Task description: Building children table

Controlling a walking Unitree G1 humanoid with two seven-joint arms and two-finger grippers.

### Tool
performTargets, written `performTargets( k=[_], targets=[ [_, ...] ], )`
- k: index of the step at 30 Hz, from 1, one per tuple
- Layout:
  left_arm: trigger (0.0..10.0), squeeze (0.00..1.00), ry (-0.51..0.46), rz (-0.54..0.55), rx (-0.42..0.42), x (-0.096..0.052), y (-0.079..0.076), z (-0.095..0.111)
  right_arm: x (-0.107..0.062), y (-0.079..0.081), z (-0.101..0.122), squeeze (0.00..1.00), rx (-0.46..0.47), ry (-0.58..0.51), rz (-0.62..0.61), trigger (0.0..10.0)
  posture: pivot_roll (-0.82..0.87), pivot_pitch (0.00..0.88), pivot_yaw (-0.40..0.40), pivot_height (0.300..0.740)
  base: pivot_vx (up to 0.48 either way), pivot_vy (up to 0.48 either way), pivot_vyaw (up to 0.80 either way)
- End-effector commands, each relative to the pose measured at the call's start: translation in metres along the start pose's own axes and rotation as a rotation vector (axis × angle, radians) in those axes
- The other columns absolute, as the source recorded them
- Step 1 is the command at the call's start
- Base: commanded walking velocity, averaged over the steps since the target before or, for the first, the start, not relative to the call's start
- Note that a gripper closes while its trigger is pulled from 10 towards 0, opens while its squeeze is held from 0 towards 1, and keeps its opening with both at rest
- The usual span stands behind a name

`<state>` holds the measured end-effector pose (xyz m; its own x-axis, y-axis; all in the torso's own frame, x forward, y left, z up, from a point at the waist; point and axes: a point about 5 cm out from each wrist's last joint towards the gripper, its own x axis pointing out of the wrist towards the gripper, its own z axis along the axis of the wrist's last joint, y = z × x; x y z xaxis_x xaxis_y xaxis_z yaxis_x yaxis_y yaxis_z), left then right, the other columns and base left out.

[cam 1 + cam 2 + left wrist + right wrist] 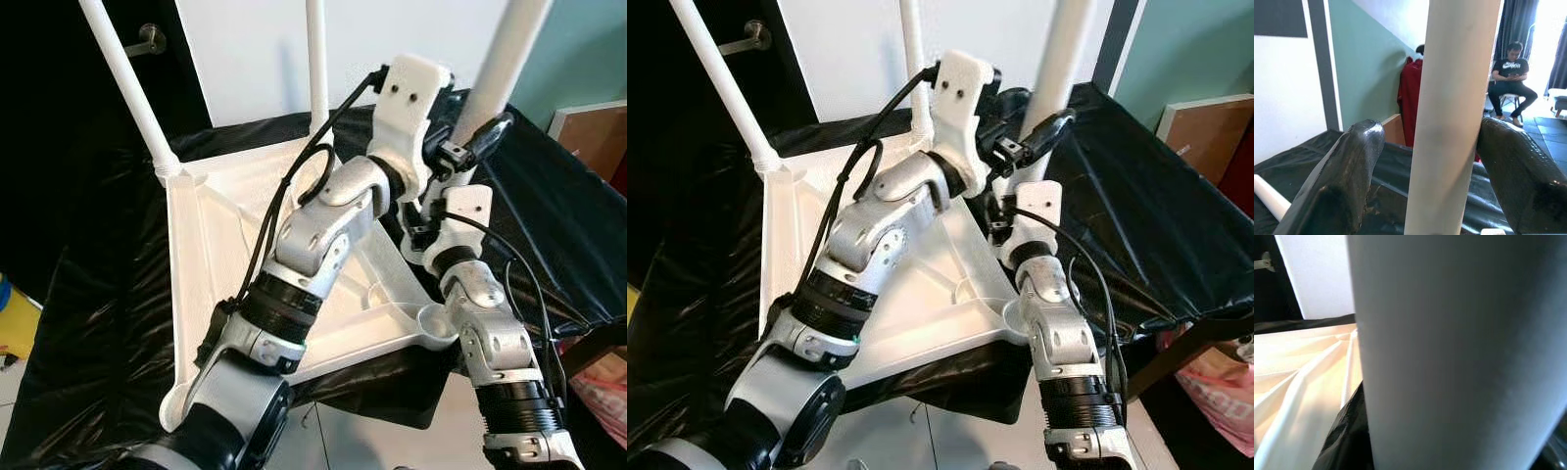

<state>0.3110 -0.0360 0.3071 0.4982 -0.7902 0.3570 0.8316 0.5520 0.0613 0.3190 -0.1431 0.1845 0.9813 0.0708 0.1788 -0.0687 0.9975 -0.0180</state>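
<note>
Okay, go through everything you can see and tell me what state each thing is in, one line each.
Tabletop: upside down on the black sheet.
Far-left leg: fitted, upright.
Far-middle leg: standing upright.
Right leg: upright, held by the right claw.
Left claw: fingers on either side of the right leg.
Right claw: low against the same leg.
Near-right socket: empty.

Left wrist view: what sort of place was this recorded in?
Probably a lived-in room used as a workspace: a person sits on a chair by bright curtained windows, a red garment hangs by a teal wall, and black sheeting covers the work surface.
</note>
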Motion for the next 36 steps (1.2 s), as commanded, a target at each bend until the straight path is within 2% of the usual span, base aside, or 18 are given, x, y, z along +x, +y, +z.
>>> performTargets(
  k=[1, 6, 11, 15, 17, 19, 28, 32, 34, 36],
  targets=[
    [10.0, 0.0, -0.036, -0.041, -0.005, -0.002, -0.003, 0.004, 0.001, 0.002, 0.002, 0.0, 0.021, -0.009, 0.0, 10.0, -0.24, 0.033, 0.067, 0.74, 0.0, 0.0, 0.0],
    [10.0, 0.0, -0.08, 0.004, 0.016, -0.021, 0.008, 0.003, 0.0, -0.001, -0.001, 0.0, 0.036, -0.01, -0.035, 10.0, -0.23, 0.033, 0.065, 0.74, 0.0, 0.0, 0.0],
    [10.0, 0.0, -0.08, 0.018, 0.029, -0.027, 0.012, 0.001, -0.001, -0.001, -0.002, 0.0, 0.033, -0.01, -0.039, 10.0, -0.23, 0.037, 0.062, 0.74, 0.0, 0.0, 0.0],
    [10.0, 0.0, -0.013, 0.069, 0.145, -0.047, 0.03, -0.016, -0.004, -0.004, -0.004, 0.0, 0.03, -0.006, -0.052, 10.0, -0.23, 0.041, 0.055, 0.74, 0.0, 0.0, 0.0],
    [10.0, 0.0, -0.013, 0.069, 0.145, -0.047, 0.03, -0.016, -0.004, -0.004, -0.004, 0.0, 0.03, -0.006, -0.052, 10.0, -0.23, 0.041, 0.055, 0.74, 0.0, 0.0, 0.0],
    [10.0, 0.0, 0.022, 0.068, 0.184, -0.053, 0.033, -0.024, -0.004, -0.004, -0.004, 0.0, 0.027, -0.006, -0.054, 10.0, -0.23, 0.044, 0.054, 0.74, 0.0, 0.0, 0.0],
    [10.0, 0.0, 0.07, 0.018, 0.21, -0.064, 0.026, -0.04, -0.004, -0.007, -0.002, 0.0, 0.02, -0.016, -0.066, 10.0, -0.23, 0.047, 0.049, 0.74, 0.0, 0.0, 0.0],
    [10.0, 0.0, 0.091, -0.041, 0.206, -0.069, 0.02, -0.047, -0.004, -0.007, -0.002, 0.0, 0.019, -0.021, -0.069, 10.0, -0.23, 0.047, 0.048, 0.74, 0.0, 0.0, 0.0],
    [10.0, 0.0, 0.123, -0.119, 0.203, -0.077, 0.013, -0.056, -0.002, -0.006, 0.001, 0.0, 0.022, -0.03, -0.069, 10.0, -0.22, 0.049, 0.047, 0.74, 0.0, 0.0, 0.0],
    [10.0, 0.0, 0.138, -0.144, 0.204, -0.081, 0.011, -0.06, -0.002, -0.006, 0.001, 0.0, 0.023, -0.033, -0.069, 10.0, -0.22, 0.049, 0.047, 0.74, 0.0, 0.0, 0.0]
  ],
)
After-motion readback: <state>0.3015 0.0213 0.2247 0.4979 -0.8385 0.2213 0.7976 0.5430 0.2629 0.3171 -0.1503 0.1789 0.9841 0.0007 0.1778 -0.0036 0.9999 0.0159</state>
